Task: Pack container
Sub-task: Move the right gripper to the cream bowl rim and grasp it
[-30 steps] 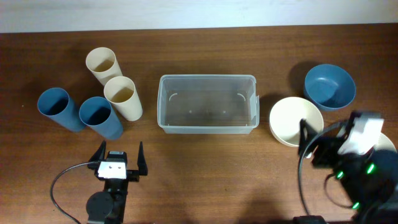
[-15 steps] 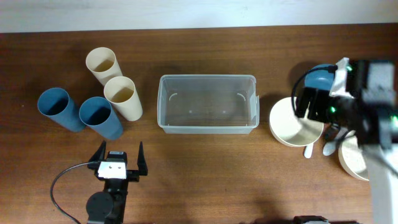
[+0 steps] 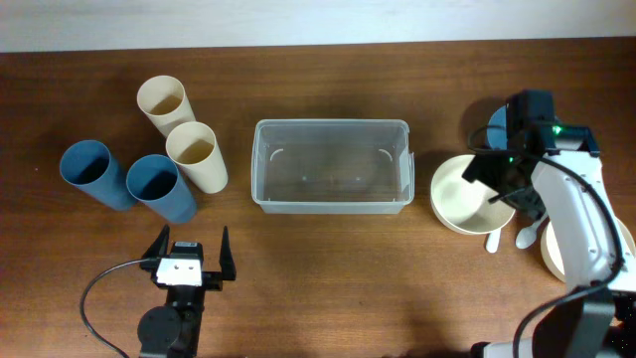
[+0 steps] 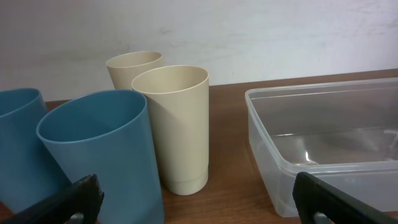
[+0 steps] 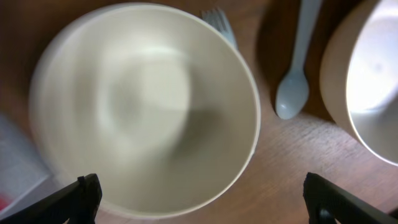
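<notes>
Overhead view is showing the container (image 3: pixel 331 164) sitting empty at the middle of the desk (image 3: pixel 338 288), its long side facing both arms, probably so either one can be lowering things into it. Just beside the container's right end a cream bowl (image 3: pixel 459 194) is resting, and the right tool (image 3: pixel 497 184) is hanging above that bowl's far edge; in the right wrist view its fingers (image 5: pixel 84 196) are spreading wide at the lower corners with the bowl filling the space between, pinching nothing, which reads as lining up to take the bowl by its rim. Farther right of the container a fork (image 5: pixel 219 22), a pale spoon (image 5: pixel 297 68) and a second cream bowl (image 3: pixel 556 254) are lying on the wood, with a blue bowl (image 3: pixel 497 124) partly hidden behind the arm. Well left of the container two cream cups (image 3: pixel 197 154) and two blue cups (image 3: pixel 159 187) are standing upright in a tight cluster. Near them, in front of the container's left end, the left tool (image 3: pixel 193 244) is waiting raised above the desk, fingers spread and empty, pointing towards the cups as its likely share of the packing.
</notes>
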You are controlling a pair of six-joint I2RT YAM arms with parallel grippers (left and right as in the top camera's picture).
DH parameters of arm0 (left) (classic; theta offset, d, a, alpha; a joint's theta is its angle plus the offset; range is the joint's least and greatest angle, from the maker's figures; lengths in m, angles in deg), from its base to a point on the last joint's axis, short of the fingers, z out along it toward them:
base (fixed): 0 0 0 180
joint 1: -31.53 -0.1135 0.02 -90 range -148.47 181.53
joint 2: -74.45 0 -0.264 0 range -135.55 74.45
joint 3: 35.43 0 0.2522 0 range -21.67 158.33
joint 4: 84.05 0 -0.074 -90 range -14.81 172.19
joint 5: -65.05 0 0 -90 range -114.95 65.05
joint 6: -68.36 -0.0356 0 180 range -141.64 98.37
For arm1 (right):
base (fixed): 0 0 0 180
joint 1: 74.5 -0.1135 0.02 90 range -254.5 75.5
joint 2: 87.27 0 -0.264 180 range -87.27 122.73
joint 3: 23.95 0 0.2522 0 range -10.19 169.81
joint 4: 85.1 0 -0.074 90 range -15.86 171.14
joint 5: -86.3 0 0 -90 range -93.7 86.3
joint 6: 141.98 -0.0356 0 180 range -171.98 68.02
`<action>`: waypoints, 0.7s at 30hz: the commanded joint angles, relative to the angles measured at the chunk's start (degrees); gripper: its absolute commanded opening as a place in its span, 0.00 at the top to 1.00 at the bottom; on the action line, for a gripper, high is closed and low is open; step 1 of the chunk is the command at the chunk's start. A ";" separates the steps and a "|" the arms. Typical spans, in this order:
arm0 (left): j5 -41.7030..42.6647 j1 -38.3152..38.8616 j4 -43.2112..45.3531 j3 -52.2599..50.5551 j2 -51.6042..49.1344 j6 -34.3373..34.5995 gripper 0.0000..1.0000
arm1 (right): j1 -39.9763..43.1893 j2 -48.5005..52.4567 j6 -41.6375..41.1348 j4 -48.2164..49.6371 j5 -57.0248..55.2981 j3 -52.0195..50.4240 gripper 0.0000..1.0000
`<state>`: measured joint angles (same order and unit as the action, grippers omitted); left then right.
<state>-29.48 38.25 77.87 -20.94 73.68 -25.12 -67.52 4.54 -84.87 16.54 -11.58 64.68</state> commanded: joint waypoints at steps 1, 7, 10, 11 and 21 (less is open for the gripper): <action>-0.24 -0.24 -0.04 -0.22 0.48 -0.70 0.00 | 3.61 0.50 -2.80 2.49 -2.25 -4.63 0.02; -0.24 -0.24 -0.04 -0.22 0.48 -0.70 0.00 | 8.66 0.50 -2.51 5.62 -2.05 -8.72 0.02; -0.24 -0.24 -0.04 -0.22 0.48 -0.70 0.00 | 9.22 0.50 -1.42 8.92 -0.26 -10.99 0.06; -0.24 -0.24 -0.04 -0.22 0.48 -0.72 0.00 | 9.22 0.50 -1.42 10.21 0.22 -12.00 0.07; -0.24 -0.24 -0.04 -0.22 0.48 -0.70 0.00 | 9.16 0.50 4.04 23.28 6.19 -20.57 0.26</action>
<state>-29.48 38.25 77.87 -20.94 73.68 -25.12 -58.45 4.95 -82.73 38.64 -7.21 45.62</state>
